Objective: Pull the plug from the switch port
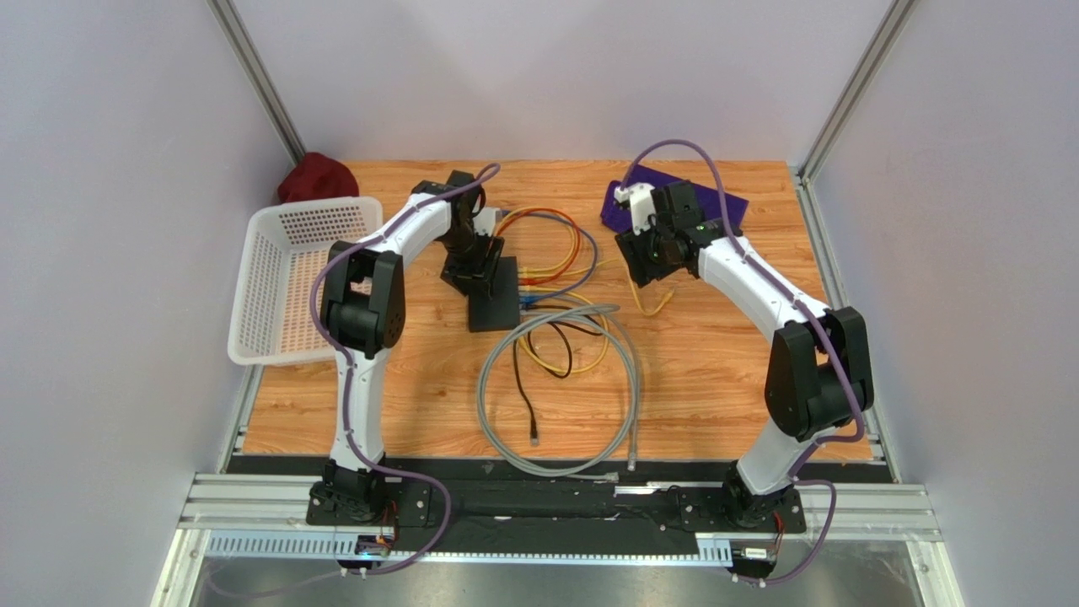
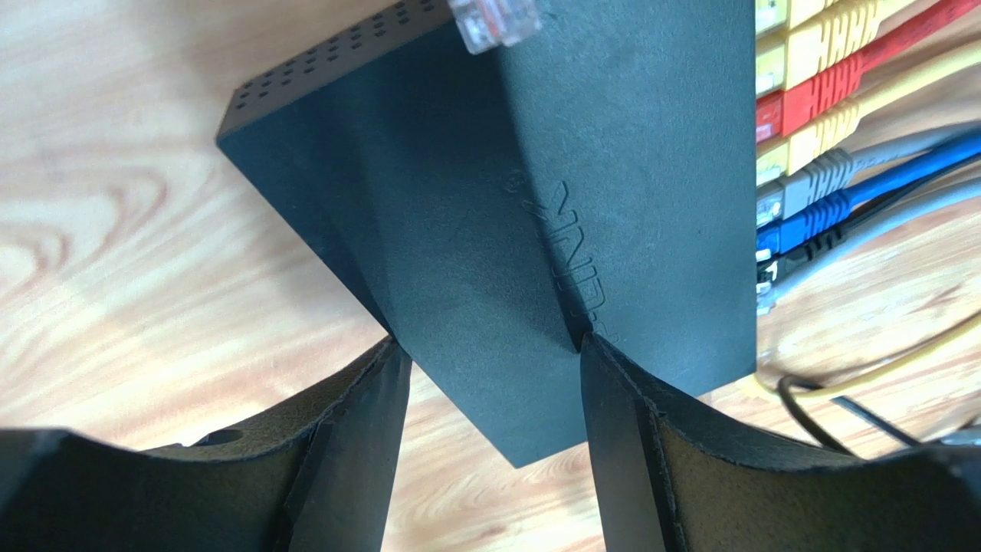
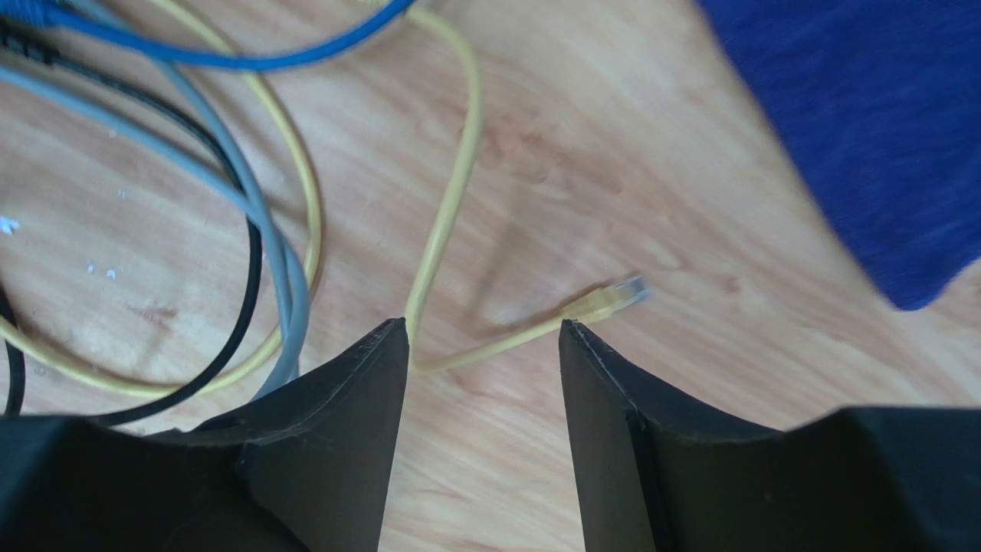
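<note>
The switch [image 2: 518, 230] is a flat matte-black box lying on the wood, seen also from above as the switch [image 1: 494, 301]. Several plugs [image 2: 806, 115] in yellow, red, grey, blue and black sit in the ports along its right side. A clear plug [image 2: 495, 21] shows at its far edge. My left gripper [image 2: 486, 342] is open, its tips touching the switch's near corner from above. My right gripper [image 3: 484, 328] is open with nothing between its fingers, well above a thin yellow cable whose loose plug [image 3: 610, 299] lies on the table.
A white mesh basket [image 1: 291, 278] stands at the left edge with a red cloth [image 1: 317, 177] behind it. A purple cloth [image 1: 709, 196] lies at the back right. Grey, black, blue, orange and yellow cables [image 1: 557, 392] loop across the middle.
</note>
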Action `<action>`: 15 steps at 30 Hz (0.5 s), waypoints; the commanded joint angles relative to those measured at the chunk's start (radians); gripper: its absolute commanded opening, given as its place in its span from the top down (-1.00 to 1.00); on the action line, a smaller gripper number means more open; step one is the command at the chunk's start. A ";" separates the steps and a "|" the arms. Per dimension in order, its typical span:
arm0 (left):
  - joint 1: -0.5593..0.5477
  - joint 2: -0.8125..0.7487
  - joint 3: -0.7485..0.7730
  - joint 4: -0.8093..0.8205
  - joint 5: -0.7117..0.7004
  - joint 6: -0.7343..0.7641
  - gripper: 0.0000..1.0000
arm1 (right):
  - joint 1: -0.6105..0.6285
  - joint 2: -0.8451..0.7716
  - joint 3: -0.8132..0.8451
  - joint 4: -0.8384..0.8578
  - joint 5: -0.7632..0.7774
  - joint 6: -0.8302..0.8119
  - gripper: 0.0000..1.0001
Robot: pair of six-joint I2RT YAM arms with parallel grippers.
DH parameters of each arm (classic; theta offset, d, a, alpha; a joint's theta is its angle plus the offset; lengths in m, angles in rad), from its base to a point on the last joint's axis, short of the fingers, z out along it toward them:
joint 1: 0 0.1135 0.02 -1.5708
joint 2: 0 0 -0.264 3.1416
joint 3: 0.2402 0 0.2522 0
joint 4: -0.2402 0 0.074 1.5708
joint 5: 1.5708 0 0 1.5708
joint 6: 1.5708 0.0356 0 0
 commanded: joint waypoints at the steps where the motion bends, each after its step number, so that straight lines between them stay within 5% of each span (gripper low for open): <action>1: -0.001 -0.012 0.070 0.018 0.041 0.018 -0.32 | -0.011 0.009 0.173 -0.012 -0.033 -0.043 -0.11; 5: 0.072 -0.184 -0.007 0.044 0.163 0.064 -0.33 | -0.009 -0.023 0.252 -0.107 -0.070 -0.067 -0.14; 8: 0.106 -0.310 -0.123 0.136 0.226 0.120 -0.36 | -0.020 -0.136 0.220 -0.268 -0.242 -0.226 -0.30; 11: 0.106 -0.359 -0.181 0.188 0.209 0.145 -0.36 | -0.018 -0.228 0.133 -0.449 -0.388 -0.374 -0.51; 15: 0.108 -0.336 -0.170 0.190 0.254 0.093 -0.36 | -0.018 -0.241 0.044 -0.540 -0.408 -0.426 -0.51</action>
